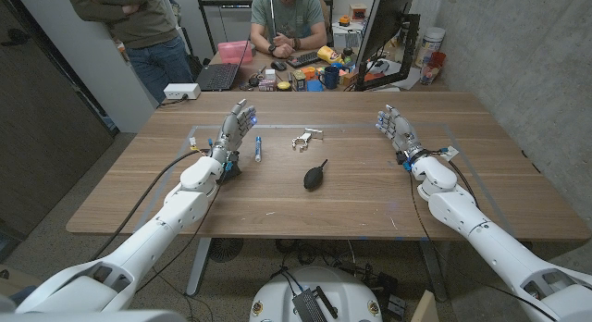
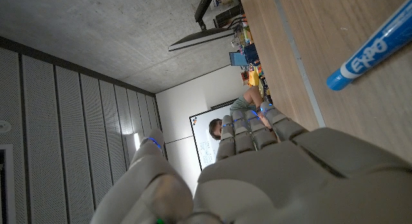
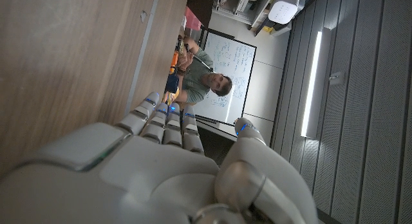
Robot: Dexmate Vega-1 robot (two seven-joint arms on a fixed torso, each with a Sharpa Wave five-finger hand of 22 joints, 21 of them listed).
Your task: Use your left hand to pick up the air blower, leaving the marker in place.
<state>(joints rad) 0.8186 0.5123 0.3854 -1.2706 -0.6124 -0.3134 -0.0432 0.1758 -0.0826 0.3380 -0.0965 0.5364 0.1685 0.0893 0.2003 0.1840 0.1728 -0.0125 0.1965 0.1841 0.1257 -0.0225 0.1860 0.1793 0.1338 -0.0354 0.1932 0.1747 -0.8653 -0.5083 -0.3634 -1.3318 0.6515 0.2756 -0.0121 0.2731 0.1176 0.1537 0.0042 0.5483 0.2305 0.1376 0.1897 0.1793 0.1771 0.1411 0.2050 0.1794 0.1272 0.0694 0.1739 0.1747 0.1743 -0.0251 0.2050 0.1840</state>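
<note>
The black air blower (image 1: 314,176) lies on the wooden table (image 1: 351,206) near its middle, nozzle pointing away from me. A blue-and-white marker (image 1: 257,148) lies to its left; in the left wrist view the marker (image 2: 370,47) lies on the wood just beyond my hand. My left hand (image 1: 235,130) stands upright beside the marker, fingers apart, holding nothing; its palm side fills the lower part of the wrist picture. My right hand (image 1: 398,130) stands upright at the table's right side, empty, fingers apart, also seen from the palm side.
A small white clip-like part (image 1: 306,137) lies on the table behind the blower. Beyond the far edge stands a cluttered desk with a laptop (image 1: 220,76) and a monitor (image 1: 384,26). One person (image 1: 289,17) sits there, another person (image 1: 139,21) stands at the left.
</note>
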